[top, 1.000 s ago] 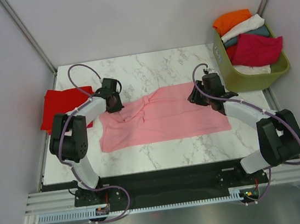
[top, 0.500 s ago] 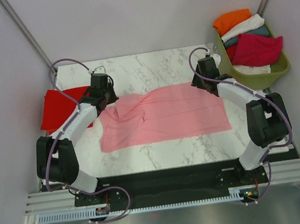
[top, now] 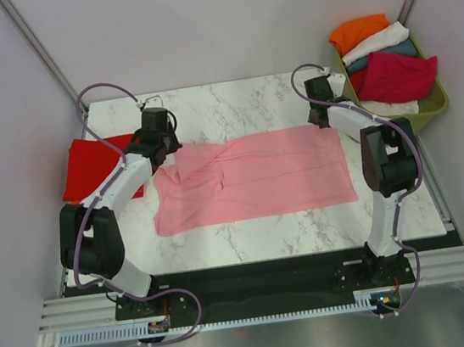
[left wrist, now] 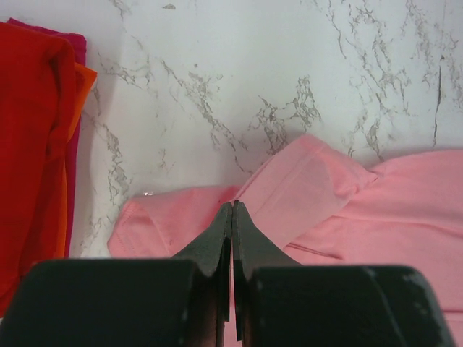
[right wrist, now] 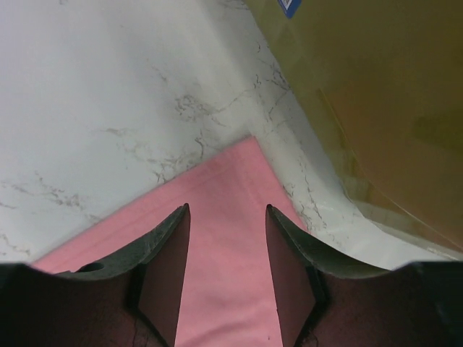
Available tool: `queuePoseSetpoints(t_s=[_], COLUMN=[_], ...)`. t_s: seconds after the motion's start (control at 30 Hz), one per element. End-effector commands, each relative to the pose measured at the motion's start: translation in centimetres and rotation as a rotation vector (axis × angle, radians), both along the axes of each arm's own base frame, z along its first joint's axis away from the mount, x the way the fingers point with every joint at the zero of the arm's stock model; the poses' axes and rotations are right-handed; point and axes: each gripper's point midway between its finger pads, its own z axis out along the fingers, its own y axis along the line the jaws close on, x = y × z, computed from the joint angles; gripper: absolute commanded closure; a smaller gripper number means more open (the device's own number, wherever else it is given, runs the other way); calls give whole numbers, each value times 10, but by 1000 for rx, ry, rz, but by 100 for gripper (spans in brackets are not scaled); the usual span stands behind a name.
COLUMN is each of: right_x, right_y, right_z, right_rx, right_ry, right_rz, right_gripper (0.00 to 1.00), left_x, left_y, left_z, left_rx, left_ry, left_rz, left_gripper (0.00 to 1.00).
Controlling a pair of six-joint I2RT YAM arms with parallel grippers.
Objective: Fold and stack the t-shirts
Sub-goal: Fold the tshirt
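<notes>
A pale pink t-shirt lies spread flat across the middle of the marble table, rumpled at its left end. My left gripper is at the shirt's far left corner; in the left wrist view its jaws are shut on the pink cloth at the edge. My right gripper is over the far right corner, open, with pink cloth lying flat between its fingers. A folded bright red t-shirt lies at the table's left edge, also in the left wrist view.
An olive-green basket stands on the table's far right corner, holding orange, white and crimson shirts. Its wall is close beside my right gripper. An orange layer shows under the red shirt.
Both grippers moved toward the far side of the table, drawing the pink shirt's far edge straighter. The right gripper now stands open over the corner.
</notes>
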Motion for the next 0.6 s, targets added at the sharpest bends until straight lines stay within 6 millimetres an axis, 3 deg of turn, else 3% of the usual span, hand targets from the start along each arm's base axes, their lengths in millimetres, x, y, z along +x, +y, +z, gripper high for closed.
queuePoseSetpoints(t_s=[0.0,0.13,0.23,0.4,0.57], right_x=[11,20,27,38,47], right_y=[-15,-13,-5,6,6], right_z=[2,-14,-21,-12,-3], right_rx=[-87,-93,-58,-40,-48], right_ry=[16,50,52,18,-4], right_rz=[-44,-37,-19,7,14], right_gripper=[46,47,47,45,44], left_x=[14,15,16,17,18], left_y=[9,19,39,62,75], left_z=[21,18,8,-1,5], left_rx=[65,92,89,99,96], left_ry=[-74,-67,-35,-9,-22], left_rz=[17,52,107,157,185], left_gripper=[98,98,98,98,98])
